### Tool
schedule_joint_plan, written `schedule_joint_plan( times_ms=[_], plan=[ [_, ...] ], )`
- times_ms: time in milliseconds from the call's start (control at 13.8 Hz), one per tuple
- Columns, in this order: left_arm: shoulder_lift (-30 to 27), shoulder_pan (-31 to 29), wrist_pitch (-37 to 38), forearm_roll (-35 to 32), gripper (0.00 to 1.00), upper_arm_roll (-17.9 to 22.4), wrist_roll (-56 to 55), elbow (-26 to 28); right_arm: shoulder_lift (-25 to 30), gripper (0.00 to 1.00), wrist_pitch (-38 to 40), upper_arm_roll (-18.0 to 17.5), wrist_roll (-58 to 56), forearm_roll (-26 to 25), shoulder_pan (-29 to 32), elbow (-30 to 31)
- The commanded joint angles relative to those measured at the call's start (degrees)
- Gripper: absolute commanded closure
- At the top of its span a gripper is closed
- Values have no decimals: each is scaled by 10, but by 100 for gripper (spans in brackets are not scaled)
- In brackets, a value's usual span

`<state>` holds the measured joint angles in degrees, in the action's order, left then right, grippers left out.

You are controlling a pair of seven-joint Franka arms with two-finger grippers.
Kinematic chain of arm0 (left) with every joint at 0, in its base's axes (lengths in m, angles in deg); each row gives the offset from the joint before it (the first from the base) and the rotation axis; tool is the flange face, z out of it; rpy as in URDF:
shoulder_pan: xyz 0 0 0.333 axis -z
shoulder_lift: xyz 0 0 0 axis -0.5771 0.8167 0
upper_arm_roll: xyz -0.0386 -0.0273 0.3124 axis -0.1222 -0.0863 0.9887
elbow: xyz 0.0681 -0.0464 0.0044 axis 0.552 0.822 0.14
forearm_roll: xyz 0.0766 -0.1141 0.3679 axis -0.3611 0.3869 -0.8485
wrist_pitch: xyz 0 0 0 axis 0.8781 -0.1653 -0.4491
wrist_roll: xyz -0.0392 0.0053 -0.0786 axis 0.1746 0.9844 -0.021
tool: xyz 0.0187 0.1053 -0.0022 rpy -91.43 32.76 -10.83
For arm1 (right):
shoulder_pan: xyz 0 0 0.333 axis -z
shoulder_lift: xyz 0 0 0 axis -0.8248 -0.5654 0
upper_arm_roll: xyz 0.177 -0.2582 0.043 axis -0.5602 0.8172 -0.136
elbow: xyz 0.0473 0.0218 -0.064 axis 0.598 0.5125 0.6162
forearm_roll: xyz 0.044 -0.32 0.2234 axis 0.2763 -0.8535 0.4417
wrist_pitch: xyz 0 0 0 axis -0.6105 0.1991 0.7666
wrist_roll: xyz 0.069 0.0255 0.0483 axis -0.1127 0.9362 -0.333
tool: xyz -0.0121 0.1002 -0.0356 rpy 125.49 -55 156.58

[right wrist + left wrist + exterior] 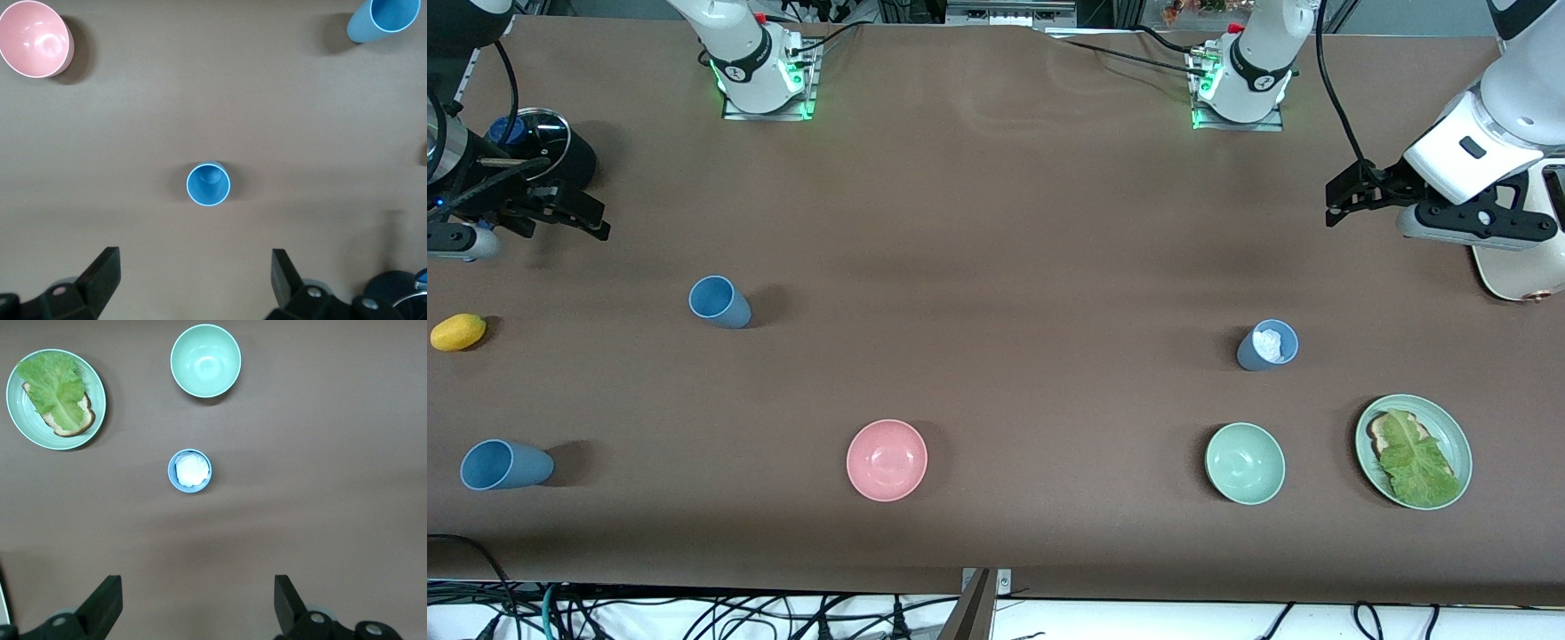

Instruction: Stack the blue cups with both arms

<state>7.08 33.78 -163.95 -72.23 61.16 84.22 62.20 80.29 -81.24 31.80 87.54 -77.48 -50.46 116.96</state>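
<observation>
Fingers (107,603) of the left gripper (1352,197) stand wide apart with nothing between them, above bare table; a grey-blue cup (1266,345) holding something white stands upright ahead of them. The right gripper (574,213) is likewise spread and empty, one sky-blue cup (208,184) upright ahead of its fingers (103,277), another sky-blue cup (503,465) well apart.

both arms wait raised, left claw (1334,203) and right claw (591,218) open.

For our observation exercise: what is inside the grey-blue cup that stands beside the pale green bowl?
The grey-blue cup holds a white, crumpled-looking lump that fills most of its mouth. What the lump is cannot be told, and it covers the cup's bottom.
</observation>
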Motion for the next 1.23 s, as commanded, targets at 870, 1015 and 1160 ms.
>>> schedule_joint_plan(
  times_ms=[870, 1015, 1160],
  plan=[
    [8, -6, 2, 6, 0, 0, 1, -14, -4, 0, 8, -4, 1, -6, 4, -11],
    [9, -6, 3, 5, 0, 0, 0, -14, -4, 0, 8, -4, 1, -6, 4, -11],
    [9, -8, 5, 5, 0, 0, 2, -14, -4, 0, 8, -4, 1, -6, 4, -10]
  ],
)
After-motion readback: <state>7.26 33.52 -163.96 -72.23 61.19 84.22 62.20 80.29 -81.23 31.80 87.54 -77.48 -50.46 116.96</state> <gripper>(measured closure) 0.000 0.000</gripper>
